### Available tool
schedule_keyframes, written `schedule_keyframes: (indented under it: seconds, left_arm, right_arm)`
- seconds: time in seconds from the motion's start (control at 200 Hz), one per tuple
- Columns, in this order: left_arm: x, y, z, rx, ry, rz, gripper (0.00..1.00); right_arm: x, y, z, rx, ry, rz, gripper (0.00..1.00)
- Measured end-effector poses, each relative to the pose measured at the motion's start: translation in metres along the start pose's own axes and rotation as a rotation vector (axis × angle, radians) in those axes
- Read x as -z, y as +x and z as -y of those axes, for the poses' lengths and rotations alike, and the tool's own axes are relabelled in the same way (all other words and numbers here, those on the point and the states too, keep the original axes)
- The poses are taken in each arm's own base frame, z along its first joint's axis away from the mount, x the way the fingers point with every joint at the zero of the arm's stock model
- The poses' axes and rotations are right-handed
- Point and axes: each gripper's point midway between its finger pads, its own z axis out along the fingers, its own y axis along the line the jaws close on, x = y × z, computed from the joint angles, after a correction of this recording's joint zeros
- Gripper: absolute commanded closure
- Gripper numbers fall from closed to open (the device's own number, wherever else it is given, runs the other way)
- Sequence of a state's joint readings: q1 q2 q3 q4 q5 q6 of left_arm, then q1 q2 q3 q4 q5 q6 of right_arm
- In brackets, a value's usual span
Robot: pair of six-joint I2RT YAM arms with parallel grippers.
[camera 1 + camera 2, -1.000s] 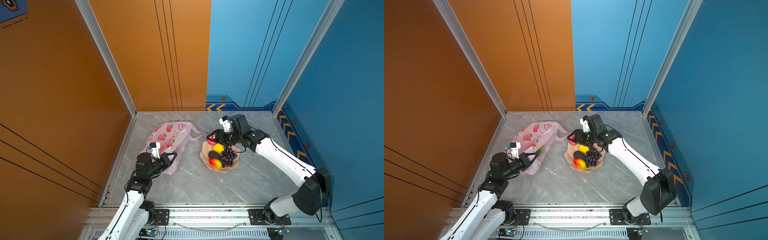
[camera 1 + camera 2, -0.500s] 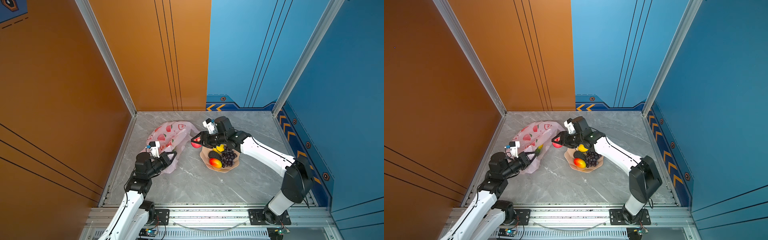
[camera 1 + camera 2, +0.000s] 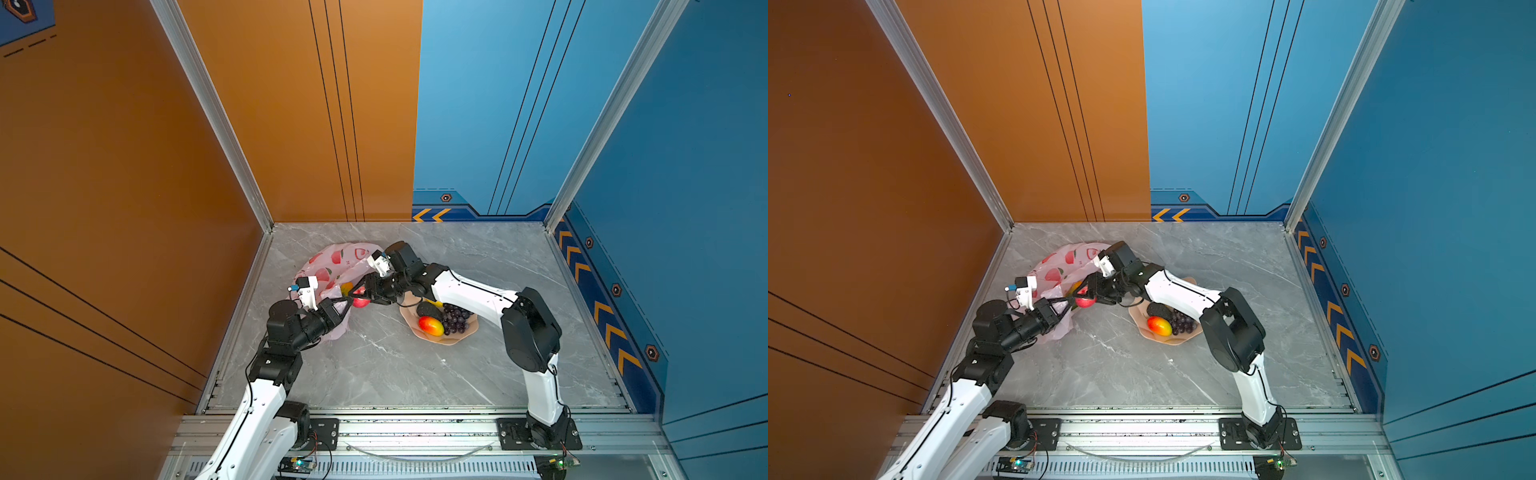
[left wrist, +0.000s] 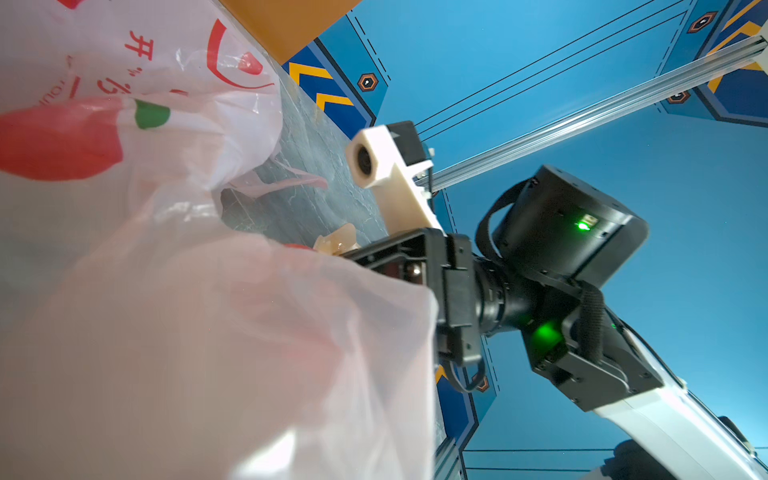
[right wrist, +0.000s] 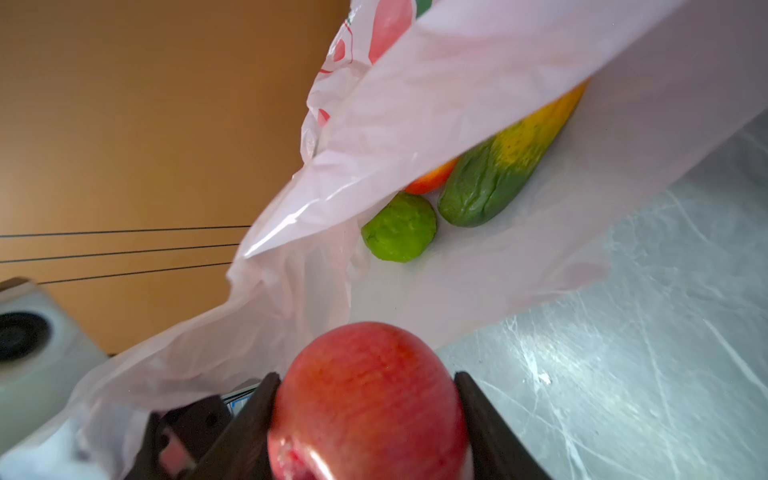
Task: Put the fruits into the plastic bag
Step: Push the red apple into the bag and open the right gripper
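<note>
On the grey marble surface [image 3: 374, 365], the thin, translucent pale-pink plastic bag [image 3: 332, 259] lies with its mouth toward the peach scalloped bowl [image 3: 440, 340], which holds a red-yellow mango [image 3: 431, 325], dark avocado [image 3: 428, 309] and purple grape bunch [image 3: 455, 318]. The left end effector [image 3: 338, 306] is pinched together on the bag's upper rim, holding the mouth open. The right end effector [image 5: 365, 376] is clamped on the glossy red apple [image 5: 368, 407] at that mouth. The opening lies straight ahead, unobstructed, with a green round fruit [image 5: 399, 232] and a green-yellow cucumber shape [image 5: 498, 174] inside.
</note>
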State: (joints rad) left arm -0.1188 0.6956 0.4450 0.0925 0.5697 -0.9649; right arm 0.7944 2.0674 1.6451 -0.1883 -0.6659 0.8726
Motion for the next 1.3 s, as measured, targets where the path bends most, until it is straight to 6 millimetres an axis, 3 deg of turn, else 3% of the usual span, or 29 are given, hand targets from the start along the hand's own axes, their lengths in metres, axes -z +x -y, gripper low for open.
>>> schedule_keyframes:
  seconds: [0.265, 0.551, 0.736, 0.916, 1.046, 1.081, 1.297]
  left_arm:
    - [-0.001, 0.004, 0.000, 0.003, -0.002, -0.016, 1.00]
    - [-0.011, 0.025, 0.006, -0.007, 0.011, -0.094, 1.00]
    - [-0.016, 0.031, 0.007, -0.014, 0.012, -0.109, 1.00]
    - [-0.020, 0.031, 0.006, -0.016, 0.008, -0.108, 1.00]
    - [-0.021, 0.030, 0.007, -0.019, 0.009, -0.101, 1.00]
    - [-0.021, 0.030, 0.007, -0.020, 0.011, -0.099, 1.00]
    - [-0.022, 0.027, 0.008, -0.024, 0.016, -0.090, 1.00]
  right_arm:
    - [-0.029, -0.008, 0.015, -0.048, 0.004, -0.028, 0.44]
    - [-0.052, -0.043, 0.011, -0.097, -0.006, 0.039, 0.42]
    - [-0.068, -0.066, 0.029, -0.160, 0.026, 0.127, 0.39]
    - [-0.082, -0.083, 0.053, -0.216, 0.057, 0.181, 0.22]
    - [-0.086, -0.093, 0.051, -0.219, 0.037, 0.201, 0.11]
    - [-0.087, -0.095, 0.048, -0.217, 0.028, 0.205, 0.00]
    - [-0.085, -0.102, 0.032, -0.189, -0.017, 0.219, 0.00]
